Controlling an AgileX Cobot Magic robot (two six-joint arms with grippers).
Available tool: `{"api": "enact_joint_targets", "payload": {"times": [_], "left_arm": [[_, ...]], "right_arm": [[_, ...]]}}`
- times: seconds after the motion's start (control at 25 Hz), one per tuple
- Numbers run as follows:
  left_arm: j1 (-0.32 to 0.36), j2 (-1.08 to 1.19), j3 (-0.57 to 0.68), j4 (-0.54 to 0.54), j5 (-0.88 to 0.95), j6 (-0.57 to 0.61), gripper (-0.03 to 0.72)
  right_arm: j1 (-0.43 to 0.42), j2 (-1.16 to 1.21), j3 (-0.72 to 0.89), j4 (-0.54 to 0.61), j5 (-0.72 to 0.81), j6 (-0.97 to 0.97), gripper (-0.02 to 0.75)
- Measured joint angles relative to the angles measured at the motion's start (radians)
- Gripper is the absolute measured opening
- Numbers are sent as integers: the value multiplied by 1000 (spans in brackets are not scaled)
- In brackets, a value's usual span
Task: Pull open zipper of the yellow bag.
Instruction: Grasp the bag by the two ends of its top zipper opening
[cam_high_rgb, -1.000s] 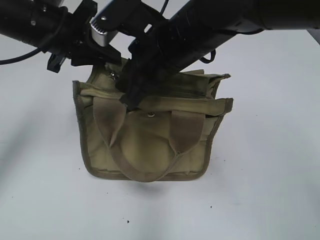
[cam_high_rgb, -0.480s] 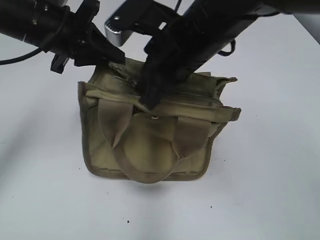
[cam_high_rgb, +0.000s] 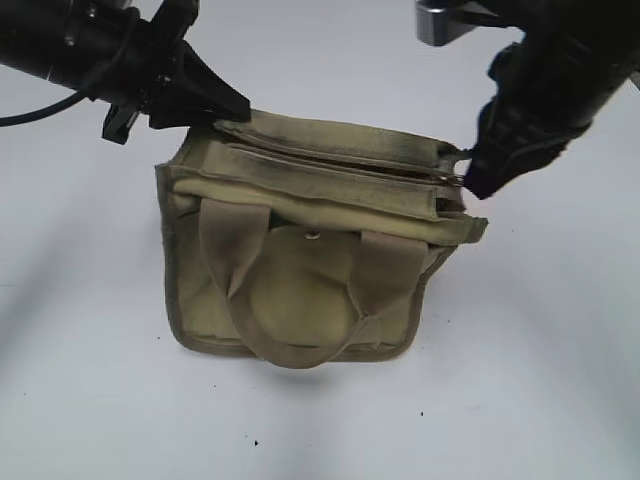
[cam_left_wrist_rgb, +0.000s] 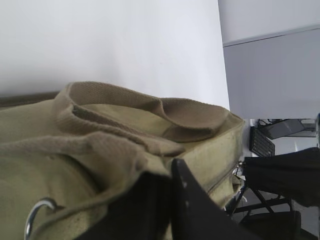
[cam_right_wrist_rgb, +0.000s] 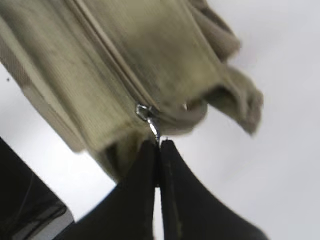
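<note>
White tabletop (cam_high_rgb: 90, 400) fills the scene, with the yellow bag (cam_high_rgb: 300, 290) standing upright near its middle, two webbing handles (cam_high_rgb: 300, 340) hanging down the front face below a metal snap (cam_high_rgb: 312, 236). Along the top runs the zipper (cam_high_rgb: 340, 168), its small metal pull tab (cam_right_wrist_rgb: 152, 125) at the bag's right end. The right gripper (cam_right_wrist_rgb: 159, 150) is pinched closed on that tab. The left gripper (cam_high_rgb: 235, 105) is clamped on the fabric at the bag's top left corner.
</note>
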Motion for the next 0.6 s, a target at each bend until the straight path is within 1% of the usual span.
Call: {"api": "enact_joint_targets", "payload": {"times": [0.12, 0.24, 0.28, 0.36, 0.44, 0.48, 0.52, 0.56, 0.6], "left_arm": [[0, 0, 0, 0, -1, 0, 28], [0, 0, 0, 6, -3, 0, 33], [0, -2, 0, 15, -3, 0, 42], [0, -18, 0, 50, 10, 0, 97], [0, -59, 0, 119, 9, 0, 195], [1, -88, 0, 156, 9, 0, 255], [1, -118, -1, 203, 9, 0, 312], [1, -158, -1, 255, 15, 0, 347], [1, -201, -1, 309, 21, -3, 375]], "right_arm": [[-59, -3, 0, 10, 92, 23, 2], [-74, -3, 0, 71, 119, 40, 6], [-74, -4, 0, 98, 123, 46, 23], [-74, -9, 0, 126, 127, 71, 111], [-74, -23, 2, 128, 127, 120, 274], [-74, -34, 3, 124, 127, 155, 363], [-74, -48, 3, 118, 128, 191, 430], [-74, -63, 3, 110, 128, 219, 500], [-74, -77, 3, 102, 128, 248, 549]]}}
